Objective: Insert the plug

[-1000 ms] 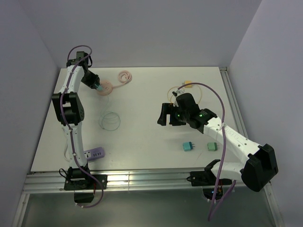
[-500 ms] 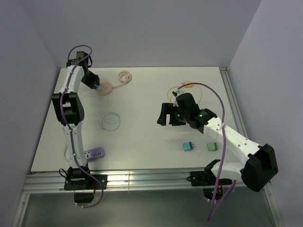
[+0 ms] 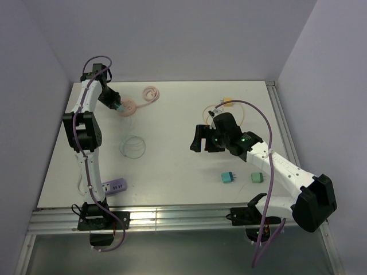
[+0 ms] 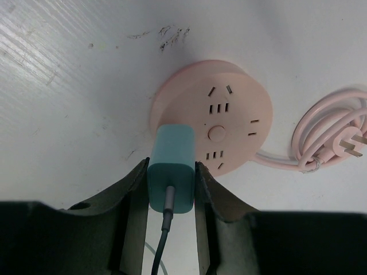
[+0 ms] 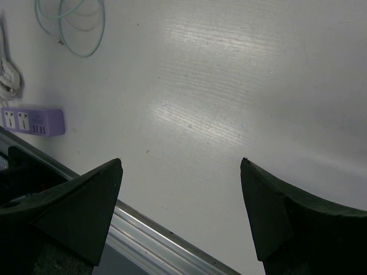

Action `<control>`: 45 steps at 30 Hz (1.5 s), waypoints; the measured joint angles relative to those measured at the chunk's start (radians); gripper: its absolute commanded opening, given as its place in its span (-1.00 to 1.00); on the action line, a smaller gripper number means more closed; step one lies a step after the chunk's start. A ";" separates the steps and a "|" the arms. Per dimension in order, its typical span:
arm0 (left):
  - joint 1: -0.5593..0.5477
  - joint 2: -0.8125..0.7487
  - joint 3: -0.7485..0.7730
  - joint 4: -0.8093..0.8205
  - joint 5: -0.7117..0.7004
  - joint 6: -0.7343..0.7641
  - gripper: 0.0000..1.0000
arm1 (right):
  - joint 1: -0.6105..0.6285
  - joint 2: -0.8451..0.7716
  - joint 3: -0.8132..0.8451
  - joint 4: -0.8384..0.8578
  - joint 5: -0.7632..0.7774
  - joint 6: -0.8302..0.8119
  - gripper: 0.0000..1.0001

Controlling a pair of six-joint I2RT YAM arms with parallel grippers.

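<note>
At the table's far left, the left gripper point(image 4: 172, 175) is clamped on the teal plug point(image 4: 171, 163), which stands against the face of the round pink socket hub point(image 4: 229, 109); whether its pins are seated is hidden. The hub's pink cord point(image 4: 330, 134) lies coiled beside it. Further right, the right gripper point(image 5: 180, 166) hangs over the table point(image 5: 218, 86), fingers spread wide.
</note>
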 measured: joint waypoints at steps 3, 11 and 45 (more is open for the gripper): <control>-0.002 0.000 0.000 0.000 -0.002 0.000 -1.00 | 0.000 0.000 0.000 0.000 0.000 0.003 0.80; -0.012 0.021 0.058 -0.083 -0.055 -0.005 -1.00 | 0.000 0.000 0.000 0.000 0.000 0.003 0.80; -0.093 -0.156 -0.340 0.093 -0.364 -0.061 -0.99 | 0.000 0.000 -0.003 0.001 -0.002 0.003 0.80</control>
